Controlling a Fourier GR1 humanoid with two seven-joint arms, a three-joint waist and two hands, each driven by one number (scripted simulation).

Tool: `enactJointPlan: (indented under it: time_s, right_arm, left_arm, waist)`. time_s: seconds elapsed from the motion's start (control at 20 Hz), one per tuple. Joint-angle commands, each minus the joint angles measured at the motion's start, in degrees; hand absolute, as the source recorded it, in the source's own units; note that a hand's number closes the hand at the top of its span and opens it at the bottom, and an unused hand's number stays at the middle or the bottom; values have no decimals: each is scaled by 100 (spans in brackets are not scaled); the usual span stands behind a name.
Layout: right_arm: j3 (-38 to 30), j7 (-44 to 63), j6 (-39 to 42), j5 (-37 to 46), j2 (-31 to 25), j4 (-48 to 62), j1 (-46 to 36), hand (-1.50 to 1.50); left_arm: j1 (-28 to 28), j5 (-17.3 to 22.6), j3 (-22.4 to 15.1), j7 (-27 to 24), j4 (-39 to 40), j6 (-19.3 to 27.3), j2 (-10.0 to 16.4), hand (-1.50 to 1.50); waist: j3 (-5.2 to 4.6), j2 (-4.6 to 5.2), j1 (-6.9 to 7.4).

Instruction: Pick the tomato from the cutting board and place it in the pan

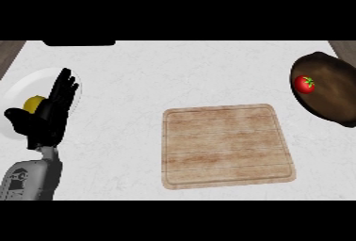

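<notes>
A: Any writing to read here?
B: None legible; the left forearm [29,181] carries a few dark marks on its grey casing; they are too small to make out as letters or numbers.

A single view looks from the robot's head, steeply down on the white table [139,61], facing away from the body. It sits close: the cutting board [226,146] fills the middle, the pan [334,94] is cut by the right edge, and the left hand [49,117] shows at the left edge.
</notes>
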Motion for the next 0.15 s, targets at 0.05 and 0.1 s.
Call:
enactJointPlan:
  time_s: [0.05, 0.1]
  right_arm:
    - [128, -1176, 1333, -86, -189, -189, 484, -150]
    - [174, -1052, 1191, -129, 8, -251, 428, -150]
  left_arm:
    - [-187, 13, 10, 160, -34, 53, -11, 0]
    - [-20, -62, -124, 130, -75, 42, -92, 0]
  waist:
    - [8, -1, 3]
    - [-8, -16, 41]
